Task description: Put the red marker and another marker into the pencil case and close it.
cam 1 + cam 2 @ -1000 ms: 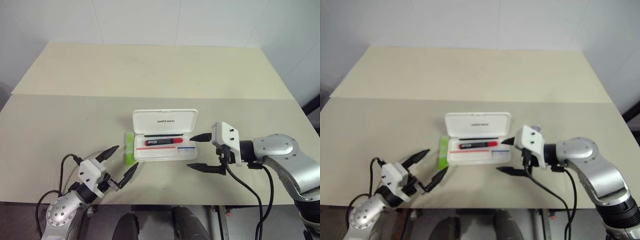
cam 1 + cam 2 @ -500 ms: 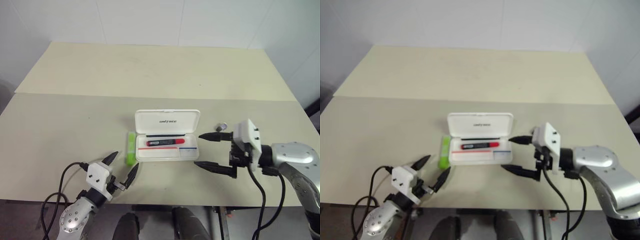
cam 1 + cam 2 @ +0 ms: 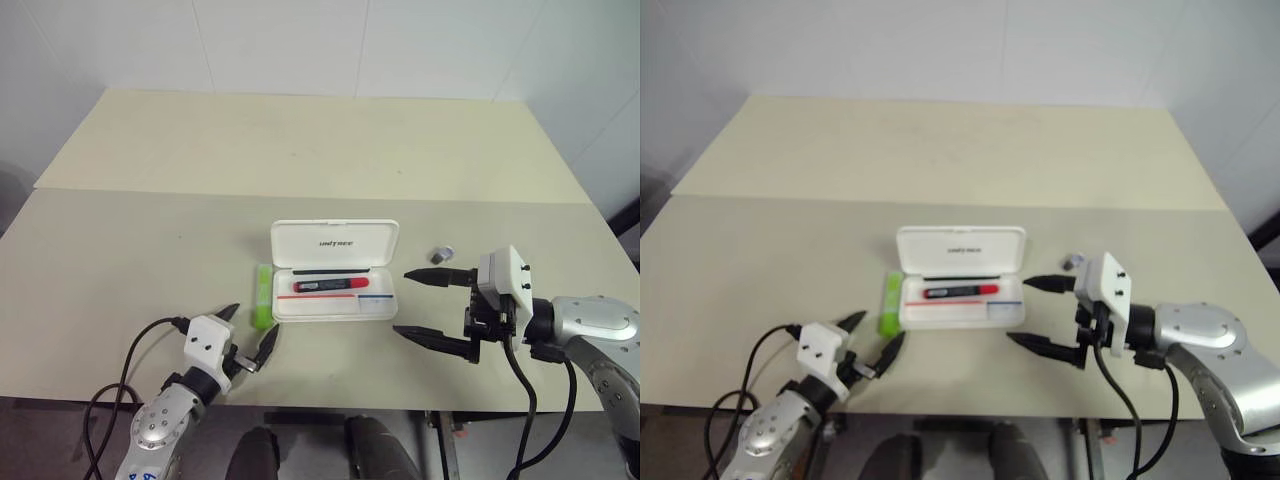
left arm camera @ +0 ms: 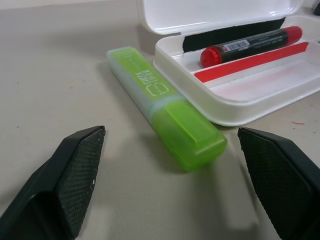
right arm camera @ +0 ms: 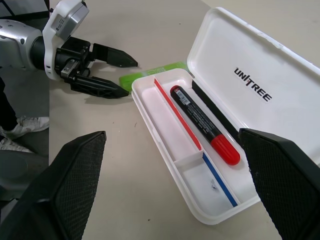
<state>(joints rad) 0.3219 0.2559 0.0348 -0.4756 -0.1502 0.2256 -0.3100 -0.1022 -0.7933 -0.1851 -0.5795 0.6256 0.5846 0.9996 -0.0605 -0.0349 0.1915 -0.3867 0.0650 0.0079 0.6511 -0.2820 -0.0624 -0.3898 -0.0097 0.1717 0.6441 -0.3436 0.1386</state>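
Observation:
The white pencil case [image 3: 335, 243] lies open at the table's middle, its lid tipped back. The red marker [image 3: 330, 285] rests inside it along the rear compartment, also seen as the red marker [image 5: 202, 123]. The other marker, a lime-green highlighter [image 3: 262, 296], lies on the table against the case's left end. My left gripper [image 3: 252, 322] is open just in front of the highlighter [image 4: 165, 115], with nothing between its fingers. My right gripper [image 3: 402, 301] is open and empty beside the case's right end, apart from it.
A small grey cap-like bit [image 3: 442, 254] lies on the table right of the case, behind my right gripper. A seam crosses the table behind the case. The near table edge runs just below both grippers.
My right gripper has drawn back to the right, away from the case's right end. My left gripper has sunk lower toward the table in front of the highlighter. Both stay open.

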